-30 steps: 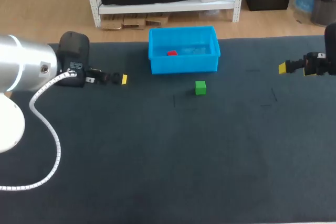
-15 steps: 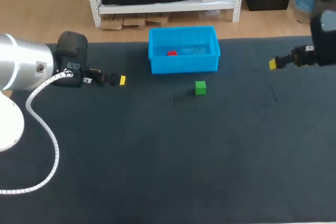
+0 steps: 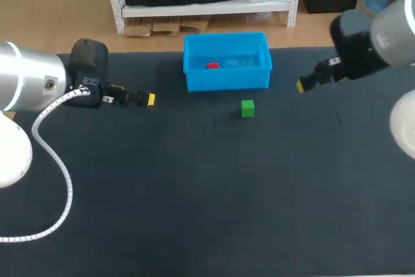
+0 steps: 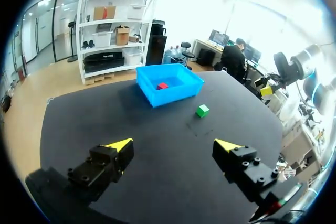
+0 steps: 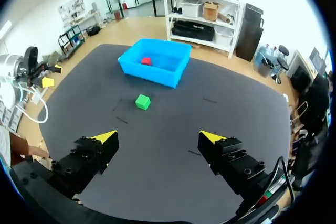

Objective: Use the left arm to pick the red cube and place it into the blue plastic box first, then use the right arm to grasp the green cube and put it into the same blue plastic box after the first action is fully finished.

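Head view: blue plastic box [image 3: 227,80], long axis left-to-right.

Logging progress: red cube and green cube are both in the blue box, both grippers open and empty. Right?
No. The head view shows the green cube on the table in front of the blue box, not in it. The red cube is inside; the left gripper and right gripper are open and empty.

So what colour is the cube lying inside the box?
Red; the cube in the blue box shows best in the right wrist view.
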Controlling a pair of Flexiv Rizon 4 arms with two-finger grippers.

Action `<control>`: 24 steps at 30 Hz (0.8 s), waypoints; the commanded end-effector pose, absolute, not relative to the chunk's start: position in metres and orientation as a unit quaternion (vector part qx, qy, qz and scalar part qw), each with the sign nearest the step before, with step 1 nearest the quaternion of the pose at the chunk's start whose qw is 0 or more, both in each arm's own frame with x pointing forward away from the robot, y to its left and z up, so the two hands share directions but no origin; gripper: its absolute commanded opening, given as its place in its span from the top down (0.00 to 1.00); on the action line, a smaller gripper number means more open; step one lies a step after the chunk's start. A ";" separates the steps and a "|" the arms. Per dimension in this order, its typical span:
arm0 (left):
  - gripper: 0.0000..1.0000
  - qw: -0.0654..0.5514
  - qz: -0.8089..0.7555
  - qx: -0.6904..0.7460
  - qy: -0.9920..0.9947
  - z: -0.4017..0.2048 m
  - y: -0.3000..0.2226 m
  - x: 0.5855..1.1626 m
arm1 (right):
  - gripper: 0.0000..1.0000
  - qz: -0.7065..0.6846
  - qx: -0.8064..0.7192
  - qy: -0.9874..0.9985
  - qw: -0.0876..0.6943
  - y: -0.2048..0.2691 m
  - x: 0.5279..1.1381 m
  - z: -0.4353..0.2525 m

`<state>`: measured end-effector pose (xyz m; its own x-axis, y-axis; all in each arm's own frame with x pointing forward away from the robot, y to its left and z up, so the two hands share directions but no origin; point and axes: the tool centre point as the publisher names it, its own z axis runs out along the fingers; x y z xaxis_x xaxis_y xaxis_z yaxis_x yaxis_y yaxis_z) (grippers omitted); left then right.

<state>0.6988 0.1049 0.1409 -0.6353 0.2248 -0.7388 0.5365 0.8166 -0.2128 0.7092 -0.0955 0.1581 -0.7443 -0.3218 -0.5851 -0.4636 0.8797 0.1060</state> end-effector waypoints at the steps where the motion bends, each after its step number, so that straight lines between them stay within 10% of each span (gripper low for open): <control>1: 0.00 0.370 -0.216 0.218 0.877 0.140 0.107 0.699 | 0.00 -0.101 -0.148 0.934 0.310 -0.082 0.725 0.156; 24: 0.00 0.370 -0.216 0.218 0.877 0.140 0.107 0.699 | 0.00 -0.064 -0.125 0.944 0.300 -0.084 0.749 0.152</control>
